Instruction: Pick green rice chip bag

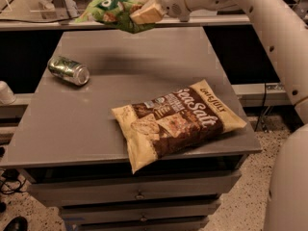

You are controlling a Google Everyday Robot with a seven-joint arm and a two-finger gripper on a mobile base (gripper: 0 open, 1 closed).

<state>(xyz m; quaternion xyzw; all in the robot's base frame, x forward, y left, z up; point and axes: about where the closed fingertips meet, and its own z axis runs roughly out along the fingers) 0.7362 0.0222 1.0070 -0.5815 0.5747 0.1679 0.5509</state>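
Note:
The green rice chip bag (111, 11) is small, crumpled and bright green. It hangs in the air above the far edge of the grey table (67, 129). My gripper (142, 12) is shut on the bag's right end, and its cream fingers (147, 14) pinch the foil. The white arm (250, 8) reaches in from the upper right. The bag's shadow lies on the table top below it.
A large brown-and-cream "Sea Salt" chip bag (175, 121) lies near the table's front right. A green metal drink can (69, 70) lies on its side at the left. A white cup (6, 93) stands off the table at far left. Drawers (139, 195) are below.

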